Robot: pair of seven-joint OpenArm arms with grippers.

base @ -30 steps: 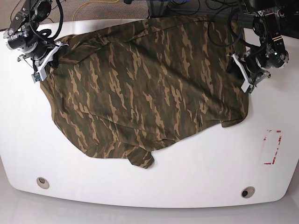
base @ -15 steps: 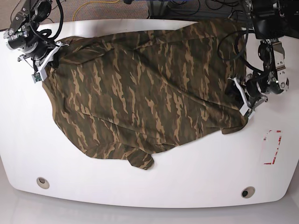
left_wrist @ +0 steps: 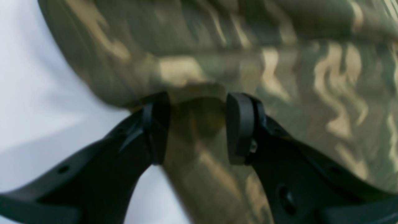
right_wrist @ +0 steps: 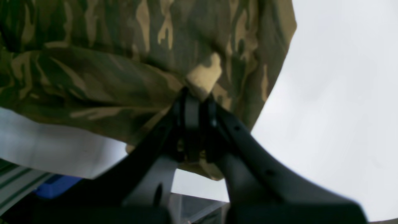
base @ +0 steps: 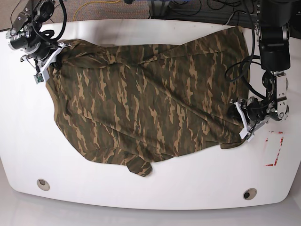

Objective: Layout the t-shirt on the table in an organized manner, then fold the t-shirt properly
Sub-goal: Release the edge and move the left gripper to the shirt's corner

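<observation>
The camouflage t-shirt (base: pixel 141 103) lies spread across most of the white table (base: pixel 188 193), with a sleeve poking out at its near hem. On the base view's left, my right gripper (base: pixel 51 57) is shut on the shirt's far-left corner. The right wrist view shows that gripper (right_wrist: pixel 196 102) pinching a tan-patched fold of the t-shirt (right_wrist: pixel 108 46). My left gripper (base: pixel 241 123) is at the shirt's near-right edge. Up close in the left wrist view, this gripper (left_wrist: pixel 197 127) has its jaws standing apart, and a thick fold of the t-shirt (left_wrist: pixel 279 46) fills the gap between them.
Two grommet holes (base: pixel 43 184) (base: pixel 249 193) sit near the table's front edge. A red-and-white tape mark (base: pixel 275 148) lies right of the left gripper. Cables (base: pixel 103 5) run beyond the far edge. Bare tabletop (right_wrist: pixel 342 93) shows beside the right gripper.
My left gripper has moved along the right side toward the near edge, drawing the shirt's right edge with it. The shirt now lies flatter and lower. The right gripper has hardly moved.
</observation>
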